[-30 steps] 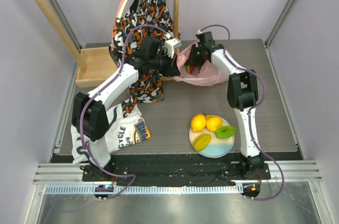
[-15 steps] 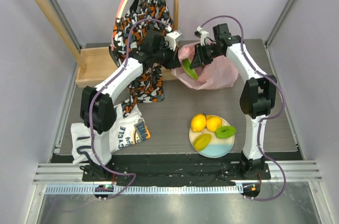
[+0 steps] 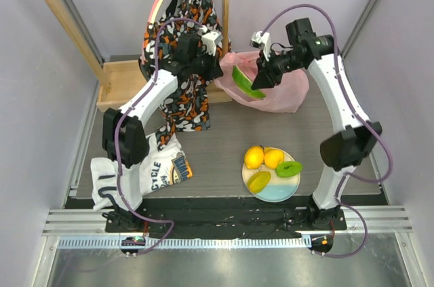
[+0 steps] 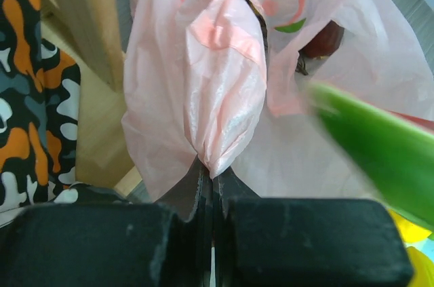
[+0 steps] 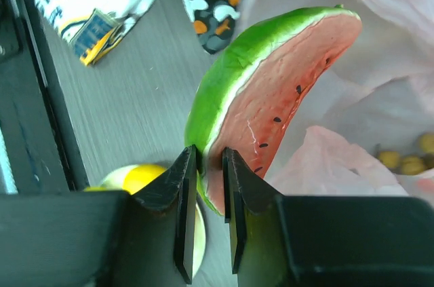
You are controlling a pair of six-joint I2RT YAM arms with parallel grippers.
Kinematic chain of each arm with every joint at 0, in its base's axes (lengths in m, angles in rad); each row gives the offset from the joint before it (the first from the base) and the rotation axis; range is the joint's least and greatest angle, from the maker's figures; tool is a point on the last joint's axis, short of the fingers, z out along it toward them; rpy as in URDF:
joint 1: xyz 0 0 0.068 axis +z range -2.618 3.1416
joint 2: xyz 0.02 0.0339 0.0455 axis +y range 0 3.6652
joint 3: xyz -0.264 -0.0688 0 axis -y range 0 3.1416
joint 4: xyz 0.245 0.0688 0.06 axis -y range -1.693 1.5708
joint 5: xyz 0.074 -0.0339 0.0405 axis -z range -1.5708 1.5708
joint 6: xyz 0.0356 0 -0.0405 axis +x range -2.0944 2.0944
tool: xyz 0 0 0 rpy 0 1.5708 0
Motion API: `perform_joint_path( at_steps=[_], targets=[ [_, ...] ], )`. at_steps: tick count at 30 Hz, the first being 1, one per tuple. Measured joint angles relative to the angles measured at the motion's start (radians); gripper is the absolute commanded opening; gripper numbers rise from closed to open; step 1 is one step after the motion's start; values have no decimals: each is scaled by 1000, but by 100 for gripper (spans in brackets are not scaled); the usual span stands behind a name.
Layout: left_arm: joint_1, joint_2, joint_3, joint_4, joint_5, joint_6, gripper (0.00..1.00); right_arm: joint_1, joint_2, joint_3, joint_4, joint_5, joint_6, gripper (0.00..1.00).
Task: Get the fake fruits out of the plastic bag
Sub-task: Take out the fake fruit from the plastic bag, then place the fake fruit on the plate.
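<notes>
The pink plastic bag [image 3: 279, 94] lies at the back of the table. My left gripper [image 3: 218, 63] is shut on a bunched edge of the bag [image 4: 217, 90], holding it up. My right gripper [image 3: 262, 81] is shut on the rind end of the watermelon slice [image 3: 245, 82], which hangs in the air over the bag's front left. In the right wrist view the slice [image 5: 271, 90] sits between the gripper [image 5: 209, 165] jaws. A dark red fruit [image 4: 324, 39] and small brownish grapes [image 5: 400, 160] show inside the bag. Two lemons [image 3: 263, 157] and a green piece [image 3: 289, 169] rest on the plate [image 3: 279, 194].
A patterned garment [image 3: 186, 26] hangs from a wooden rack [image 3: 64, 15] behind the left arm, down onto the table. The rack's wooden base [image 3: 125, 87] is at the back left. A white printed T-shirt [image 3: 146, 168] lies at the front left.
My right gripper has pulled the watermelon slice up out of the bag and swung right and higher. The left gripper has moved the bag's edge slightly sideways.
</notes>
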Motion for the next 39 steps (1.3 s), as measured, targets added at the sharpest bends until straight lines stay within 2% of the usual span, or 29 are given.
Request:
perform_joint_path(
  at_steps=[3, 6, 10, 16, 28, 39],
  targets=[
    [20, 0, 0, 6, 20, -26, 0, 49, -144, -39, -42, 34, -139, 7],
    [40, 0, -1, 16, 37, -59, 0, 151, -319, -162, -63, 101, -300, 7],
    [69, 0, -6, 39, 68, -109, 0, 330, -597, -486, -94, 203, -537, 7],
    [90, -3, -47, 74, 97, -141, 0, 417, -900, -896, -149, 306, -813, 5],
    [91, -82, -161, 110, 112, -178, 0, 420, -1033, -1221, -146, 416, -1204, 3],
    [91, -131, -191, 109, 107, -152, 0, 420, -1107, -1273, -143, 439, -1291, 3]
  ],
)
